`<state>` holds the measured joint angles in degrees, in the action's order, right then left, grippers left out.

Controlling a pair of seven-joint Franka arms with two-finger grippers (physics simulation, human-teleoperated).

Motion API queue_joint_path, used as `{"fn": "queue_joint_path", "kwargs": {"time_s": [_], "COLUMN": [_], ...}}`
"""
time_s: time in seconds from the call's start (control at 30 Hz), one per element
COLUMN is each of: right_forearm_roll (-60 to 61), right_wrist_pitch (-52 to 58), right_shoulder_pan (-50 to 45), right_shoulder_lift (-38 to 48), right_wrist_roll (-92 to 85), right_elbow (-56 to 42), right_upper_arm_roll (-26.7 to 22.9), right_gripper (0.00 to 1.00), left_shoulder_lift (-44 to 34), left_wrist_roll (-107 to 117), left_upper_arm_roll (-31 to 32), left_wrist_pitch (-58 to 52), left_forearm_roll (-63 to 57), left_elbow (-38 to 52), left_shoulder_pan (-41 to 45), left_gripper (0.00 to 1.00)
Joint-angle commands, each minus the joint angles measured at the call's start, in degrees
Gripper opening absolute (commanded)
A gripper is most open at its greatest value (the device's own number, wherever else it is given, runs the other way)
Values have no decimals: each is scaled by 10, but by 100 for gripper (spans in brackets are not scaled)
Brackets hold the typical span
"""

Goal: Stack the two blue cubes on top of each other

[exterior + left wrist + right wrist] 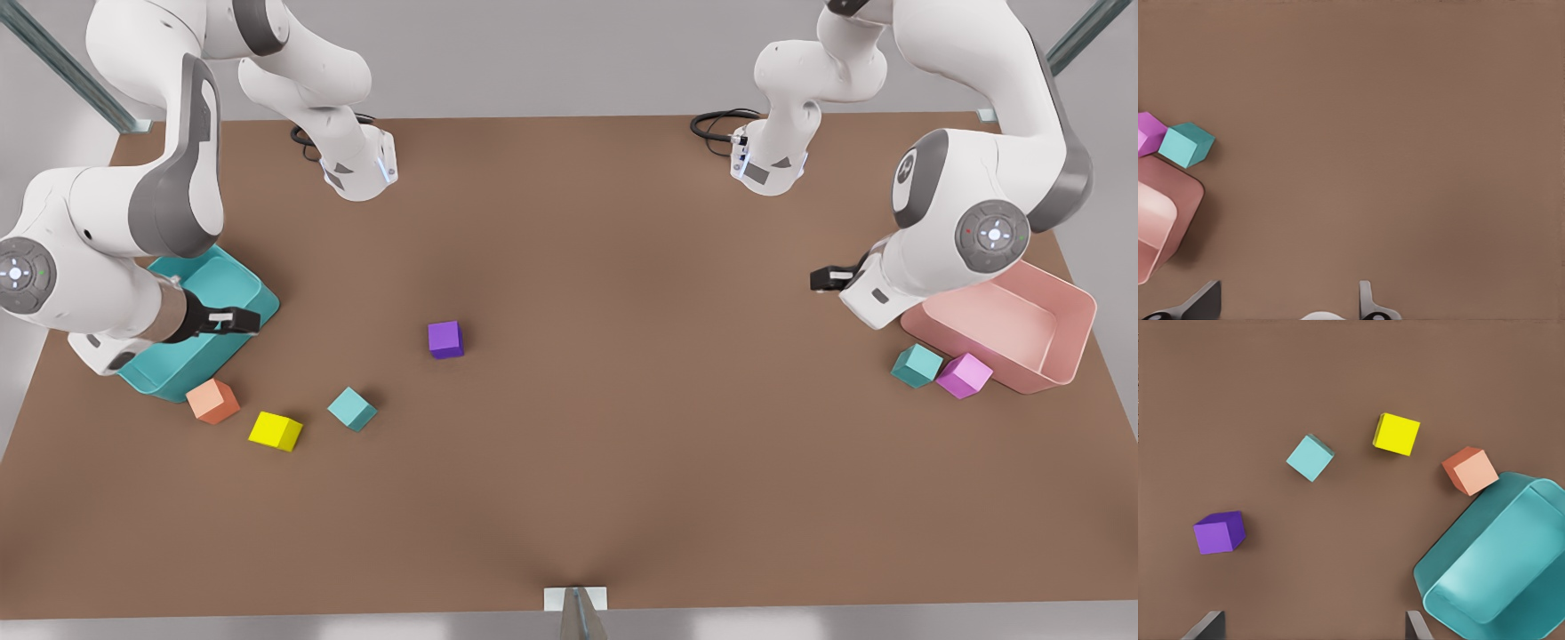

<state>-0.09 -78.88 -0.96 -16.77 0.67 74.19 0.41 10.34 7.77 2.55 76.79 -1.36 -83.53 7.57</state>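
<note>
The right gripper (238, 320), fingers apart and empty, hangs over the teal bin (233, 276) near one blue cube (352, 409) lying corner-on beside the yellow cube (275, 430), while the left gripper (827, 278), fingers likewise spread, hovers near the pink bin (1058, 307), where the other blue cube (917, 365) touches the pink cube (964, 375).

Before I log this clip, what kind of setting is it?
Most likely a simulated tabletop manipulation bench, not a home or factory: a bare brown table with two Franka arms mounted at its far edge, small coloured cubes such as the yellow cube, and two sorting bins, the teal bin and the pink bin.
</note>
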Motion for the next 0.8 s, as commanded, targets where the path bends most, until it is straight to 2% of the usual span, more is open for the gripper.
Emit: {"fn": "queue_joint_path", "kwargs": {"time_s": [0.0,0.1,0.2,0.3,0.37,0.4,0.5,0.57,0.63,0.77], "right_forearm_roll": [3,5,5,5,5,4,5,39,11,-19], "right_wrist_pitch": [-20,-19,-39,-129,-141,-139,-140,-148,-249,-342], "right_shoulder_pan": [0,-2,-11,-27,-53,-72,-137,-137,-141,-152], "right_shoulder_lift": [1,1,-53,-63,-62,-62,-70,-77,-75,-86], "right_wrist_roll": [2,5,17,30,125,116,-29,-286,-479,-628], "right_elbow": [0,0,-9,74,82,79,78,109,156,204], "right_upper_arm_roll": [0,1,4,4,-1,-11,-56,-95,-96,-99], "right_gripper": [100,100,99,98,100,100,100,100,100,100], "left_shoulder_lift": [-1,18,35,49,58,57,57,57,57,57], "left_wrist_roll": [2,4,1,-4,-5,-7,-7,-8,-7,-7], "left_upper_arm_roll": [0,-1,3,9,9,9,9,9,9,9], "left_wrist_pitch": [9,6,0,-21,-20,-20,-19,-19,-19,-17], "left_forearm_roll": [0,3,15,15,15,15,16,16,15,15], "left_elbow": [0,-5,-4,-5,-4,-3,-1,-1,0,0], "left_shoulder_pan": [0,-16,-25,-23,-26,-26,-26,-27,-25,-26], "left_gripper": [100,100,100,100,100,100,100,100,100,100]}}
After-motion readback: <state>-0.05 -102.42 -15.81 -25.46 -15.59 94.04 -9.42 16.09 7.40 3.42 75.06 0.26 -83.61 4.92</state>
